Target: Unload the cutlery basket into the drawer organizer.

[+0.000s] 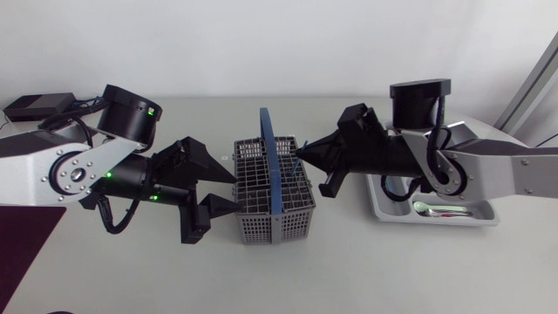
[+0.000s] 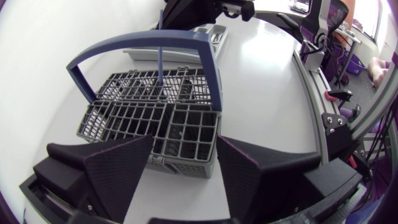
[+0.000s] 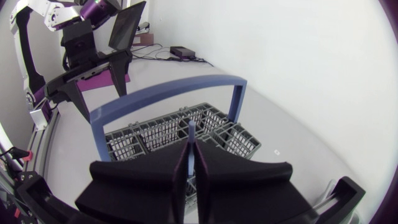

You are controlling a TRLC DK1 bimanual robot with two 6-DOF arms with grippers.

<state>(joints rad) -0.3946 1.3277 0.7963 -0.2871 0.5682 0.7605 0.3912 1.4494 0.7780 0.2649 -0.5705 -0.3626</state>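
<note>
A grey cutlery basket with a blue arched handle stands mid-table. My right gripper is over its far right corner, shut on the thin blue handle of a utensil that stands upright in a compartment. In the left wrist view that blue handle rises from the basket's far side. My left gripper is at the basket's left wall, open, with the near end of the basket just ahead of its fingers. The white drawer organizer lies at the right, partly under my right arm.
A green-handled spoon and a red-handled piece lie in the organizer. A black box with cables sits at the back left. A dark mat covers the table's left edge.
</note>
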